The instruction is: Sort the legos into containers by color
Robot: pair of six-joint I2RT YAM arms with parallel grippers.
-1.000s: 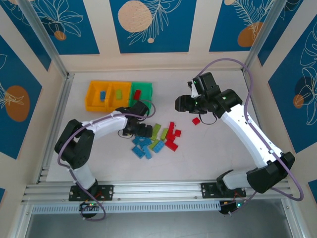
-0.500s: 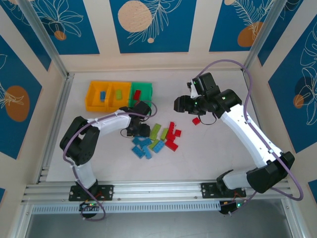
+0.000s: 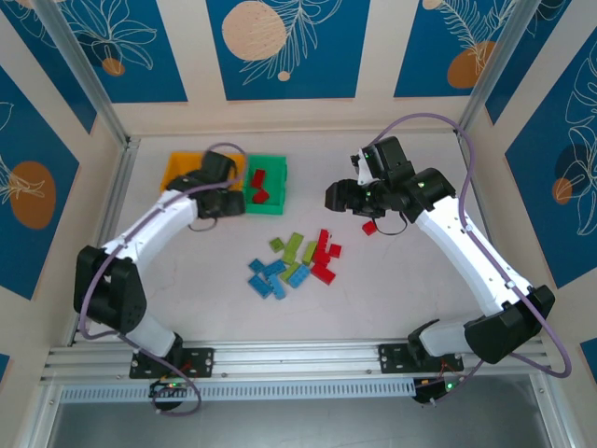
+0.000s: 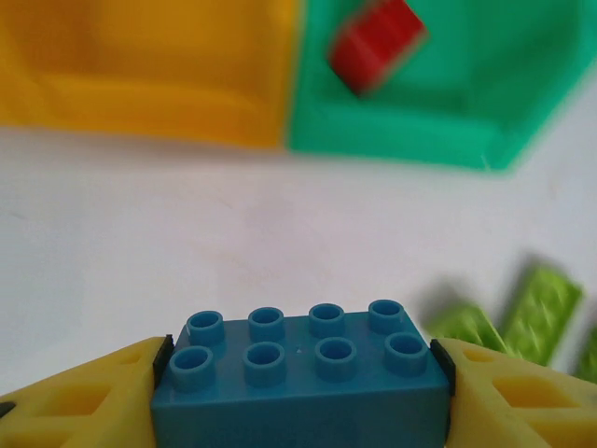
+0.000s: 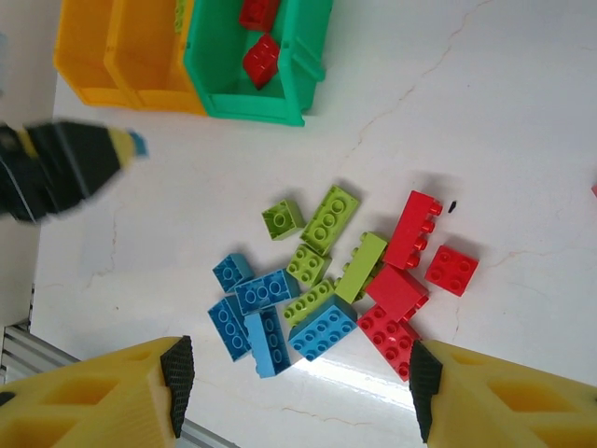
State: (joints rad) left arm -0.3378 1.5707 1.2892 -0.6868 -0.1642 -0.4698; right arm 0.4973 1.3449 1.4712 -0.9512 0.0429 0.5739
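Pinching the blue brick (image 4: pixel 298 401) by its short ends, studs up and long axis running finger to finger, my left gripper (image 4: pixel 300 359) carries it well above the surface (image 4: pixel 187 215). The orange bin (image 4: pixel 140 103) lies ahead to the left and the green bin (image 4: pixel 401 140), with a red brick (image 4: pixel 375 45) inside, ahead to the right. I judge the drop needs a reach forward and left. My right gripper (image 5: pixel 298 373) hangs spread and empty over the loose pile (image 5: pixel 326 280), well apart from the bins.
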